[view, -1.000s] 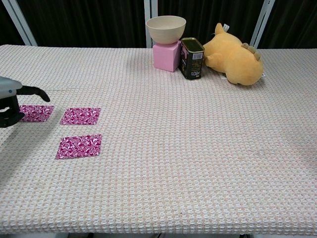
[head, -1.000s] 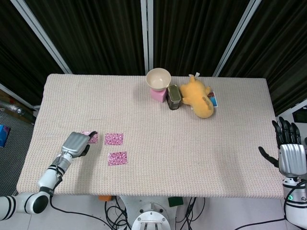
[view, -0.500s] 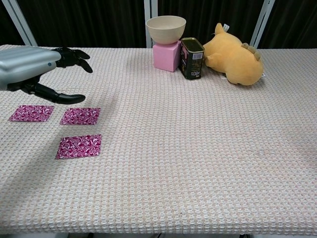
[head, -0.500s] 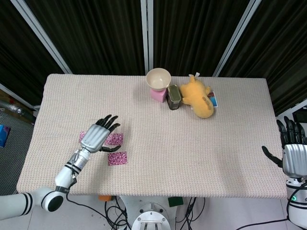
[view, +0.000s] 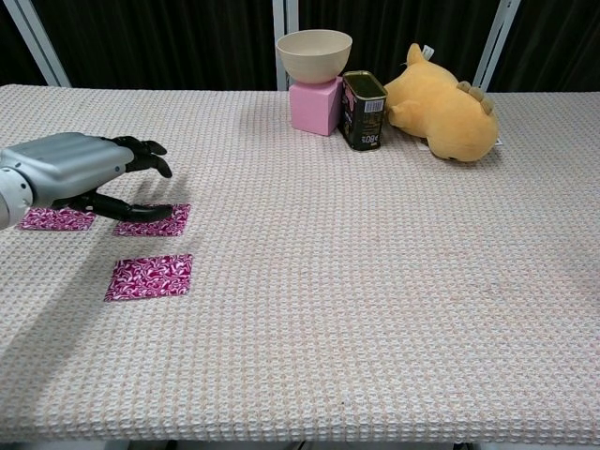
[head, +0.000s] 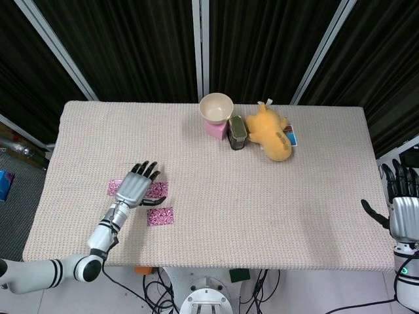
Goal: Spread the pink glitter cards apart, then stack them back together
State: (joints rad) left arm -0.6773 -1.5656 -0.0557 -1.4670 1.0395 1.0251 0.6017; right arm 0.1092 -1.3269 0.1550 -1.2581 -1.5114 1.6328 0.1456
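Left hand moves over the middle card

Nearest the front edge lies one card (view: 150, 277); behind it the left hand (view: 80, 169), fingers spread and holding nothing, has moved across to the middle card (view: 159, 222) from the left-edge card (view: 56, 219), so restacking looks underway. The right hand (head: 402, 212) waits open at the surface's right edge.

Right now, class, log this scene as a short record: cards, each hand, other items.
cards: three pink glitter cards lying apart, unstacked
left hand: fingers spread above the middle card, holds nothing
right hand: open, off the table's right edge
other items: bowl on pink block, tin, yellow plush toy
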